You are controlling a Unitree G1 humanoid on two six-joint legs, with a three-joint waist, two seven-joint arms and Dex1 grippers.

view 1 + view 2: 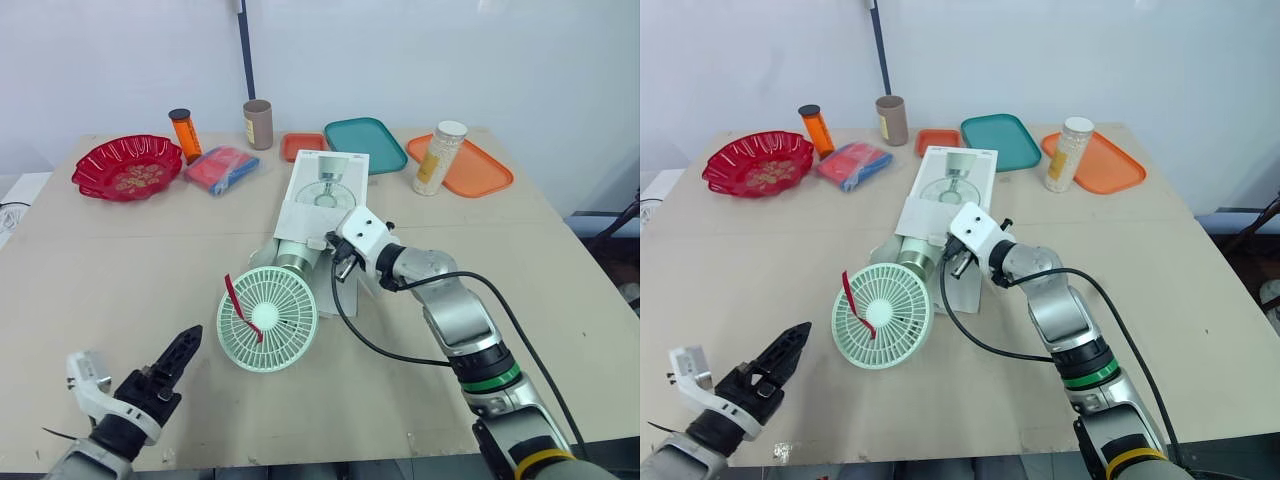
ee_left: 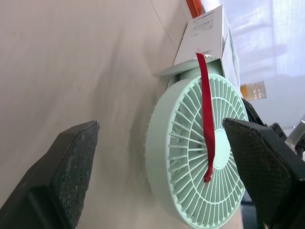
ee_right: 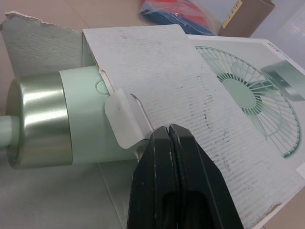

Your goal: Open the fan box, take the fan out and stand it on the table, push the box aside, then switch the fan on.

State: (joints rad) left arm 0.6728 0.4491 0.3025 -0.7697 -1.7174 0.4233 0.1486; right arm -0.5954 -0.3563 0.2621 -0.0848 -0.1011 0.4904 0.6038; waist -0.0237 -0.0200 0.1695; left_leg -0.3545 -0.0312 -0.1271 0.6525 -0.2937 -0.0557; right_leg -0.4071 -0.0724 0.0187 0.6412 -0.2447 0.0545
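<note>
Fan (image 1: pixel 267 318) half out of box (image 1: pixel 325 195)
Looks light, grille brittle; take the base (image 1: pixel 296 266). Left gripper (image 1: pixel 170 362) gapes empty; right gripper (image 1: pixel 340 264) closed against the box

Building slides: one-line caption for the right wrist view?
Shut right gripper at the open fan box, fan base lying in its mouth.

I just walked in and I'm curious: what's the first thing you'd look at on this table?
The mint-green fan in the middle of the table stands out most, its round grille with a red ribbon poking out of the white box. The right pincer, shut, sits at the box's open end. The left pincer is open at the near left, facing the fan.
</note>
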